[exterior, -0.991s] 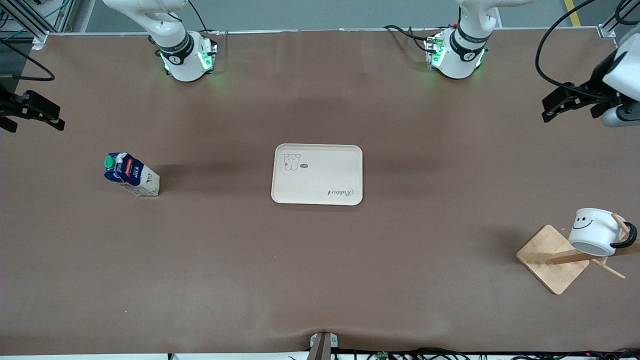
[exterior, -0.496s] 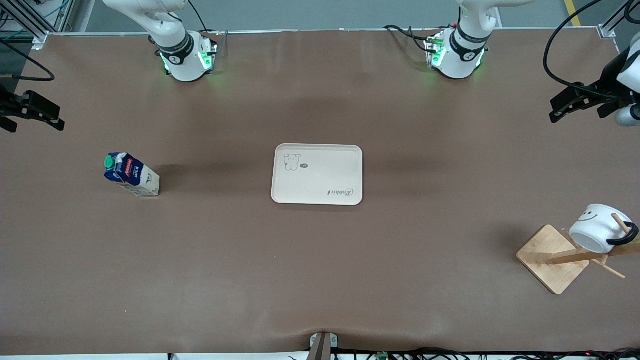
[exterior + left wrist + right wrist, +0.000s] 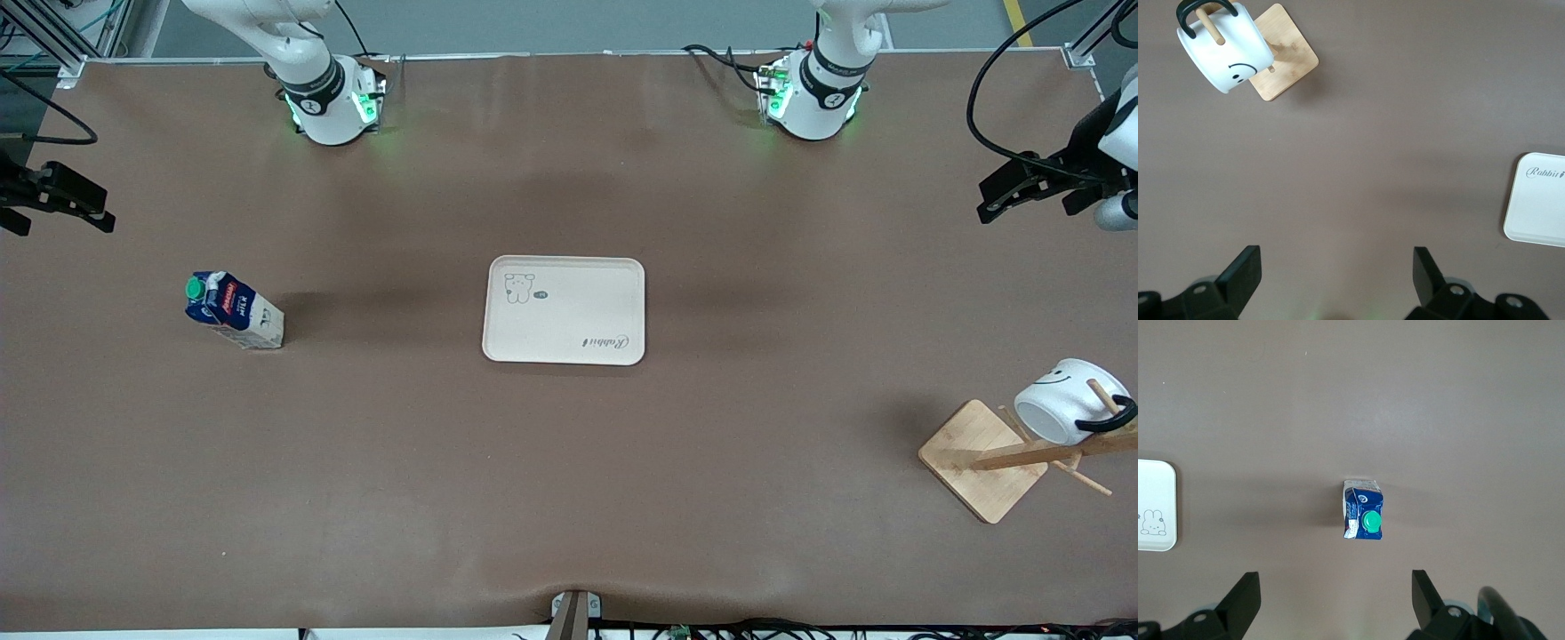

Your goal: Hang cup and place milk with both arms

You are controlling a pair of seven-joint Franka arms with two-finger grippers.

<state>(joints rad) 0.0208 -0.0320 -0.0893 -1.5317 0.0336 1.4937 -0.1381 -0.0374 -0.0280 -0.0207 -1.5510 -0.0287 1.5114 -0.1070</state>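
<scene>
Front view: cup (image 3: 1062, 401) hangs tilted; milk (image 3: 234, 310) seemingly upright.

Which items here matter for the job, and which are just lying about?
Job:
cup, hanging on the wooden rack
milk, upright on the table
tray
left gripper, open
right gripper, open

Lying about:
nothing else visible

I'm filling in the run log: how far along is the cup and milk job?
Done: the cup hangs by its handle on a peg of the wooden rack. In hand: nothing; the left gripper and right gripper are both up, open and empty. Left: the milk stands untouched on the table, toward the right arm's end, and the tray holds nothing.
</scene>
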